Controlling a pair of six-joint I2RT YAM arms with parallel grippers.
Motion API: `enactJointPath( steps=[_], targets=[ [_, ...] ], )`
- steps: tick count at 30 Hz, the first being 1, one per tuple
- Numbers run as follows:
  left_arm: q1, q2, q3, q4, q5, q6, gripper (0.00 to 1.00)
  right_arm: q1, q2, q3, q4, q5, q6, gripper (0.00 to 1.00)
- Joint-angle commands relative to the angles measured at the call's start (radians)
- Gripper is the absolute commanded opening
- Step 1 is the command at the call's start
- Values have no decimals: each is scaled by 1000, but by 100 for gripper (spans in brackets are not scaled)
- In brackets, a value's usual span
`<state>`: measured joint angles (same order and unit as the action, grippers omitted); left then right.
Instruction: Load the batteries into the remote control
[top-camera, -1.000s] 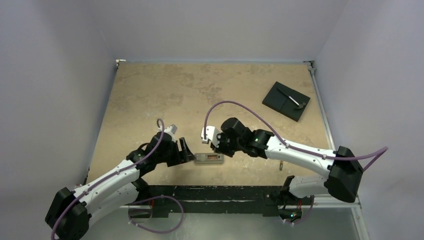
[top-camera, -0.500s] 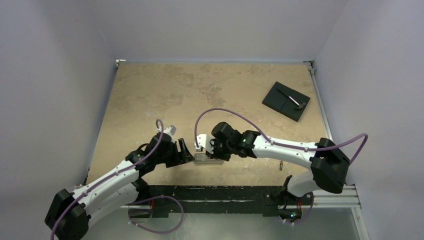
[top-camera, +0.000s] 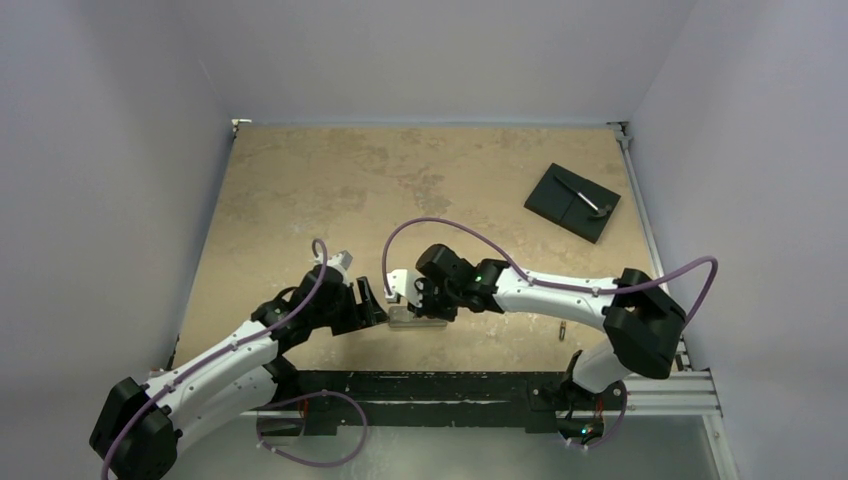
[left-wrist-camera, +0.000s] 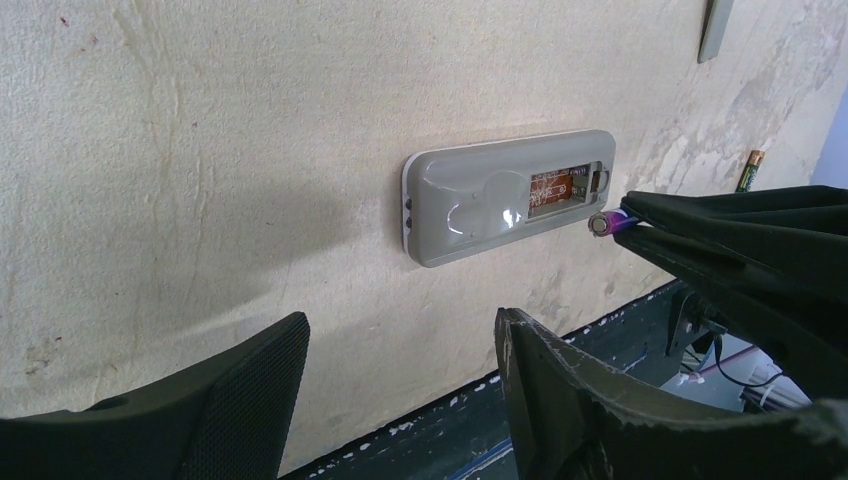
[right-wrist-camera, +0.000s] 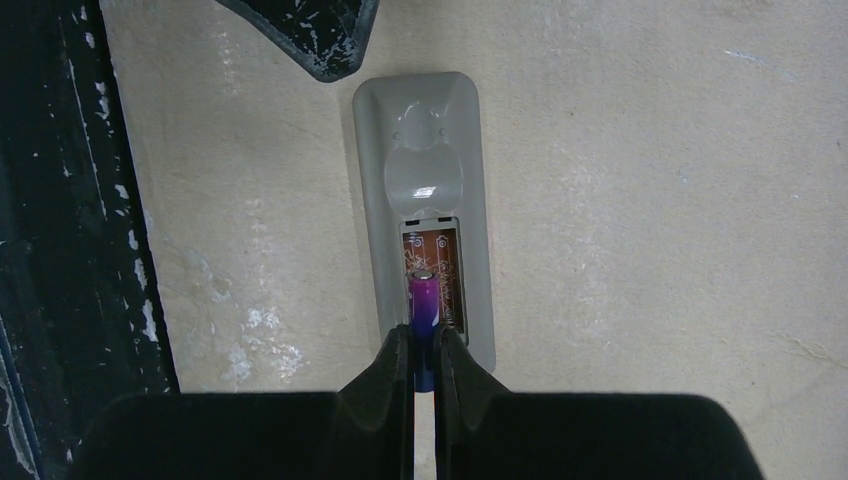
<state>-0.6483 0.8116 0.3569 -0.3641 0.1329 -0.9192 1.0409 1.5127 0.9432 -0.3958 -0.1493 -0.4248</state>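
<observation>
Slim grey rectangular remote control (right-wrist-camera: 425, 190) lies back-up on the tan mottled tabletop (top-camera: 300, 200), near the front edge, with its battery bay uncovered. A purple cylindrical battery (right-wrist-camera: 423, 293) is over the open bay. Its rear end is pinched between the nearly closed fingers of the right gripper (right-wrist-camera: 421, 347). At the remote's other end the left gripper (left-wrist-camera: 400, 350) hovers just beside it, jaws wide apart, empty. A second battery (top-camera: 563, 328) lies loose, well off to the right.

The slim grey plastic remote control (left-wrist-camera: 480, 200) shows an orange-brown compartment (right-wrist-camera: 445, 255), possibly printed. The small cylindrical battery (right-wrist-camera: 424, 295) is purple; the stone-look worktop (top-camera: 400, 180) mottled beige.
</observation>
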Motion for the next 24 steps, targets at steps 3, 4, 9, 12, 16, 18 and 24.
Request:
enactJointPath(
  steps=[3, 4, 9, 12, 16, 18, 24],
  targets=[
    [3, 1, 29, 11, -3, 22, 68, 5, 18, 55, 20, 1, -20, 11],
    [3, 1, 29, 10, -3, 21, 68, 5, 21, 55, 19, 3, -21, 11],
    [3, 0, 29, 11, -3, 22, 68, 5, 38, 58, 8, 8, -33, 13],
    [3, 4, 30, 14, -1, 22, 68, 5, 44, 60, 7, 10, -38, 14],
    [3, 13, 30, 20, 3, 23, 68, 5, 55, 61, -3, 16, -48, 14],
    [3, 16, 31, 22, 4, 26, 68, 5, 64, 62, -8, 18, -55, 14],
    [3, 23, 34, 24, 7, 31, 68, 5, 86, 72, -22, 18, -67, 15]
  ],
)
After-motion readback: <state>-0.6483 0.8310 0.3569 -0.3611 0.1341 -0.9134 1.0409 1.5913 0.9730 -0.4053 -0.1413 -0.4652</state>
